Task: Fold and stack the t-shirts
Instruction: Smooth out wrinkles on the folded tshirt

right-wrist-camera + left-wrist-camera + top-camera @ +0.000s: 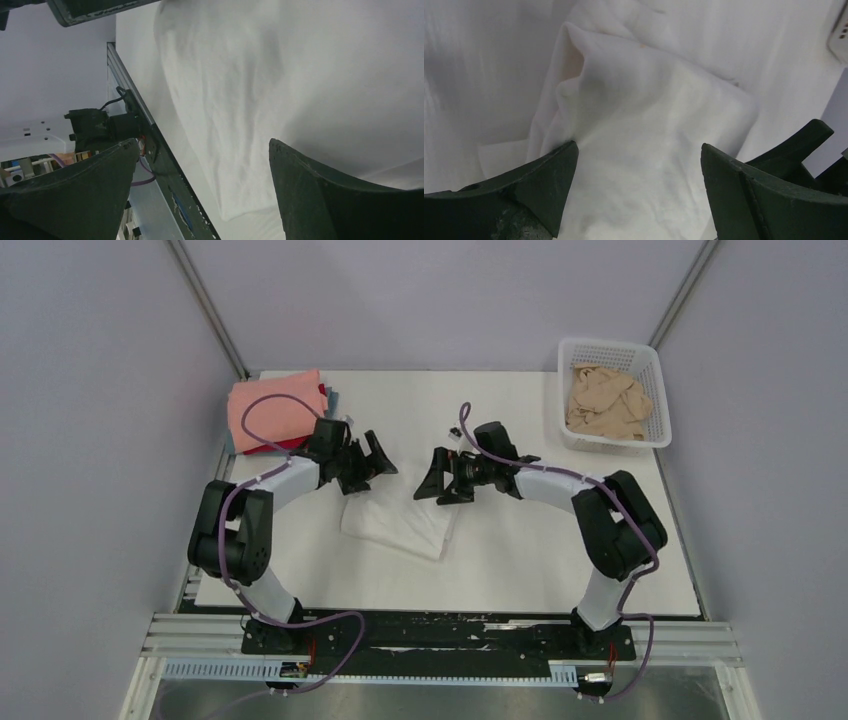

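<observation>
One white t-shirt (395, 525), folded, softly wrinkled

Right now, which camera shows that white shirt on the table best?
The top external view: only there does nearly the whole outline of the white shirt show, as a folded bundle. The left wrist view shows only wrinkled folds close up; the right wrist view shows just one side and a corner.

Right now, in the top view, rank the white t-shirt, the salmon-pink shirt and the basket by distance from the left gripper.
From the left gripper:
1. White t-shirt, right beside it at the table's centre.
2. Salmon-pink shirt, in the far-left corner.
3. Basket, in the far-right corner.
</observation>
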